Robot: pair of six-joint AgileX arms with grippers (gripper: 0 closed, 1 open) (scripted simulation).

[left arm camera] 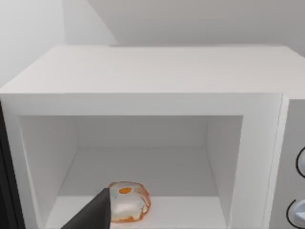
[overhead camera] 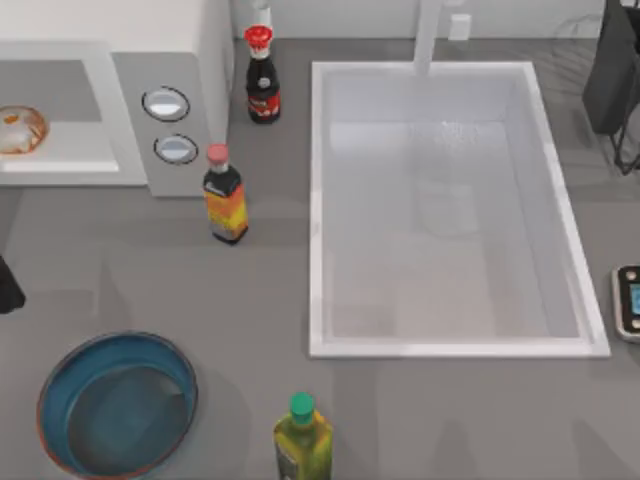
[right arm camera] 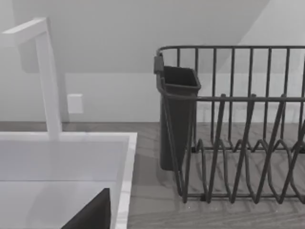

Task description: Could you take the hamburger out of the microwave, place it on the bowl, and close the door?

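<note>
The microwave (overhead camera: 170, 60) stands at the back left with its cavity open. The hamburger (overhead camera: 20, 130), a cream lump with an orange spot, lies on the cavity floor near the front; the left wrist view shows the hamburger (left arm camera: 128, 201) too. My left gripper (left arm camera: 93, 217) hovers just in front of the cavity, close to the hamburger and not touching it. A dark piece of my left arm (overhead camera: 6, 285) shows at the table's left edge. The teal bowl (overhead camera: 117, 405) sits at the front left with nothing in it. The door is out of view. My right gripper (right arm camera: 90, 214) hangs idle near the sink's rim.
Two dark sauce bottles (overhead camera: 262, 80) (overhead camera: 225, 195) stand beside the microwave, and a green-capped bottle (overhead camera: 302, 440) stands right of the bowl. A white sink (overhead camera: 315, 220) with a faucet (right arm camera: 47, 81) takes up the middle. A wire dish rack (right arm camera: 238, 124) and a small scale (overhead camera: 630, 300) are at the right.
</note>
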